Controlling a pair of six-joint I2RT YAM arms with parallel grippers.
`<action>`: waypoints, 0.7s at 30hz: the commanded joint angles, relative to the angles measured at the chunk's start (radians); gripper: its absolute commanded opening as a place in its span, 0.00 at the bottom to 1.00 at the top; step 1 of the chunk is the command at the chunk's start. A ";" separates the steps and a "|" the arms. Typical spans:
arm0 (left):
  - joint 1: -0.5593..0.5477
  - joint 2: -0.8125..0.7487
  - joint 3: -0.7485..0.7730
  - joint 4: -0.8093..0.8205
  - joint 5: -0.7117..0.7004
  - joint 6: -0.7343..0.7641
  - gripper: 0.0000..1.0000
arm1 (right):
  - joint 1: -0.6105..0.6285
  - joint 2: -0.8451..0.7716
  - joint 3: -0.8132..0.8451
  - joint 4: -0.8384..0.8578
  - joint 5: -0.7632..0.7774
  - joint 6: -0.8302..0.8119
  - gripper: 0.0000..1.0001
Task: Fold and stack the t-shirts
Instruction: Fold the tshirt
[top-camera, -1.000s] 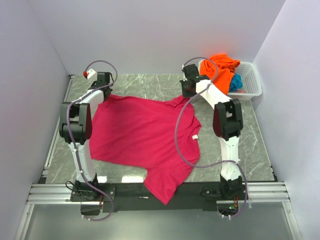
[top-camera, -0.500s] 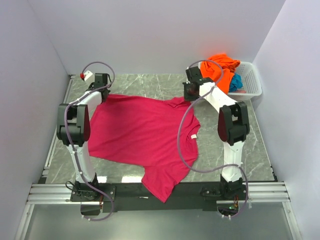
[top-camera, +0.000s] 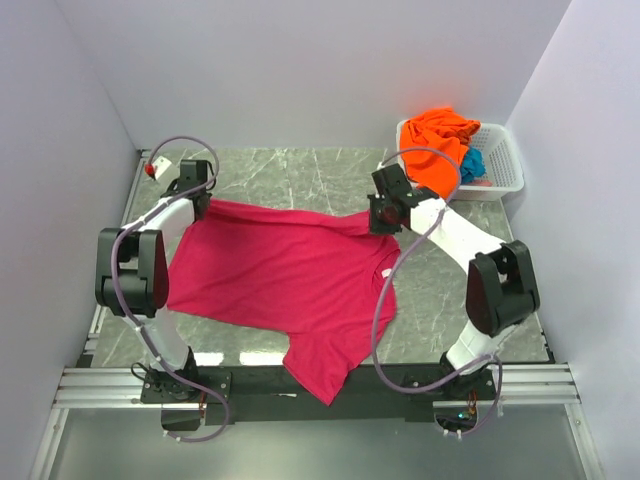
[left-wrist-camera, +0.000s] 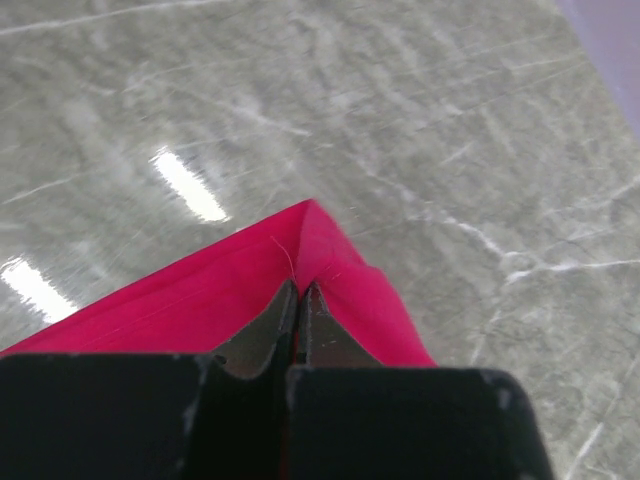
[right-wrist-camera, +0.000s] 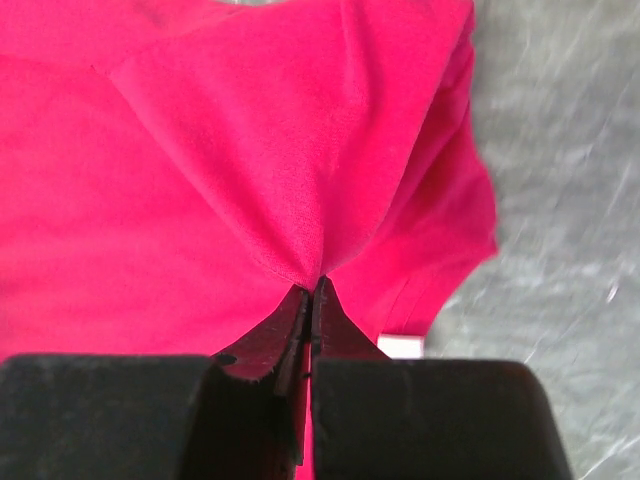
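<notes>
The pink shirt (top-camera: 290, 275) lies spread across the grey table (top-camera: 300, 175), one sleeve hanging over the near edge as before; since a second ago its far edge has been drawn nearer and pulled straighter. The left claw (left-wrist-camera: 298, 290) is clenched on the shirt's far left corner; the right claw (right-wrist-camera: 312, 290) is clenched on a pinch of cloth at the far right; both have come nearer, elbows swung outward. The orange shirt (top-camera: 440, 135) and teal shirt (top-camera: 472, 165) stay in the white basket (top-camera: 505, 170).
</notes>
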 joint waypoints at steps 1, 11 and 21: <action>0.017 -0.064 -0.026 -0.034 -0.047 -0.050 0.01 | 0.032 -0.088 -0.059 0.008 0.044 0.072 0.00; 0.048 -0.099 -0.020 -0.126 -0.044 -0.073 0.01 | 0.093 -0.264 -0.177 -0.027 0.104 0.183 0.00; 0.048 -0.168 -0.047 -0.189 -0.023 -0.086 0.01 | 0.173 -0.317 -0.231 -0.073 0.205 0.310 0.01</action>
